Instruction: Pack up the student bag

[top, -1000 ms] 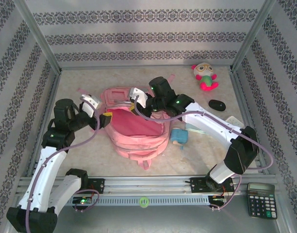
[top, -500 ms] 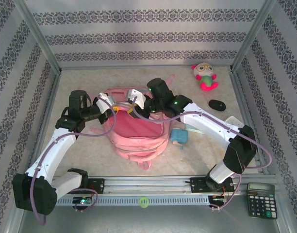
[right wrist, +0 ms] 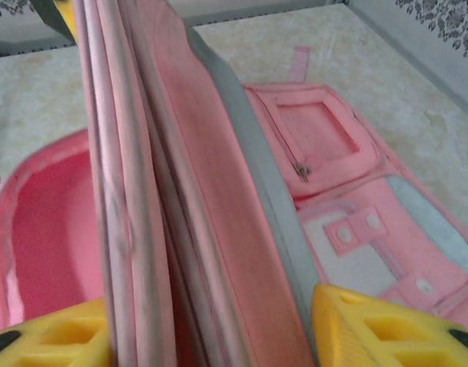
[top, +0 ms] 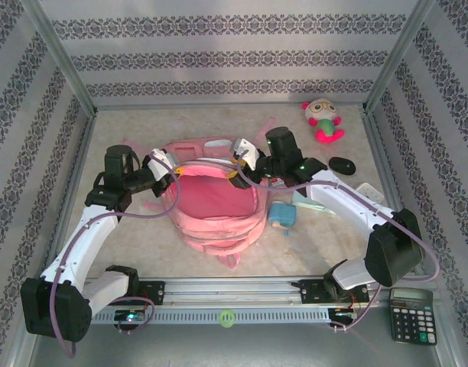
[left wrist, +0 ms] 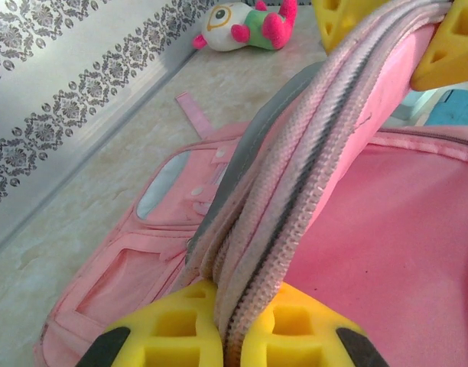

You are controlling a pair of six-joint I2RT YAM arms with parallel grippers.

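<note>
- The left gripper point(top: 171, 173) is clamped tight on the zip rim of the student bag point(top: 215, 199), which lies open in the middle of the table point(top: 142, 245). It should lift that edge high and steady so the mouth gapes for loading.
- The right gripper point(top: 238, 167) straddles the same rim with its jaws apart; I cannot tell whether they pinch it.
- Counted: two grippers, one bag, one blue pouch point(top: 282, 215), one plush toy point(top: 323, 120), one black mouse point(top: 342, 164), one calculator point(top: 411, 314).
</note>
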